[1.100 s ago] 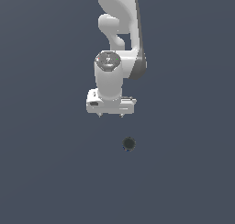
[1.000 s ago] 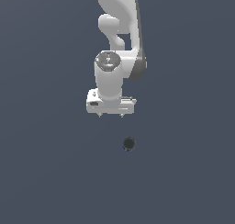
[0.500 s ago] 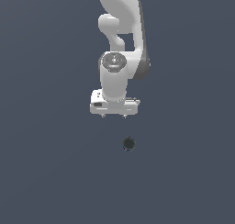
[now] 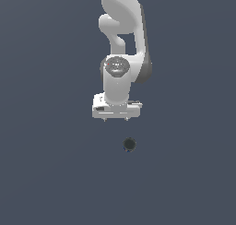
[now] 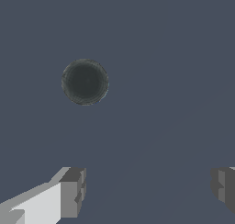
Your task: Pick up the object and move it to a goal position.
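The object is a tiny dark round ball on the plain grey floor, nearer the camera than the arm and slightly to the exterior view's right of it. It also shows in the wrist view, clear of the fingers. My white gripper hangs from the arm above the floor, short of the ball and apart from it. Its jaws stand wide apart and hold nothing; one fingertip and the other show in the wrist view.
The white arm rises behind the gripper to the frame's top. A flat dark grey floor fills the rest of both views.
The arm's wrist has swung toward the exterior view's right and the gripper has shifted slightly that way, toward the ball. The ball has not moved.
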`<state>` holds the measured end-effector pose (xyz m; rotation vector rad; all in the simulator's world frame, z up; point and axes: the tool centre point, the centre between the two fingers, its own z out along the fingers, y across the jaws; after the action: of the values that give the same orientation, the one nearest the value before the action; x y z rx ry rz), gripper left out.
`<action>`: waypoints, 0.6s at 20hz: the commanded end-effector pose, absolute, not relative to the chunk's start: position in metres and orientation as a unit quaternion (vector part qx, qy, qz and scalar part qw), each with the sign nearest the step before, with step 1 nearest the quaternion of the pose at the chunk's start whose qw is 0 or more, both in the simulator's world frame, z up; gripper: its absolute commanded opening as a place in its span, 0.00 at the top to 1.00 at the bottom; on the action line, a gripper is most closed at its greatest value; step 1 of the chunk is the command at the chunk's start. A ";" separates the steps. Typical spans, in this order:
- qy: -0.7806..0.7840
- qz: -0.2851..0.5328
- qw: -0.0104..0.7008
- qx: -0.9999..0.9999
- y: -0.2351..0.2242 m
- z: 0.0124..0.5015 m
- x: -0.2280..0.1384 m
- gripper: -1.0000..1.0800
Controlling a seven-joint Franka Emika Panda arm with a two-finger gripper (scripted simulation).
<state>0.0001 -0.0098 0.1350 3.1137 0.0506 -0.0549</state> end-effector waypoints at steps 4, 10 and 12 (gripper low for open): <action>0.051 -0.014 0.012 0.999 0.004 0.121 0.019 0.04; 0.107 -0.008 0.008 0.994 0.028 0.097 0.047 0.04; 0.124 -0.006 0.006 0.992 0.035 0.089 0.055 0.04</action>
<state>0.0487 0.0291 0.0949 3.1069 0.3455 -0.0257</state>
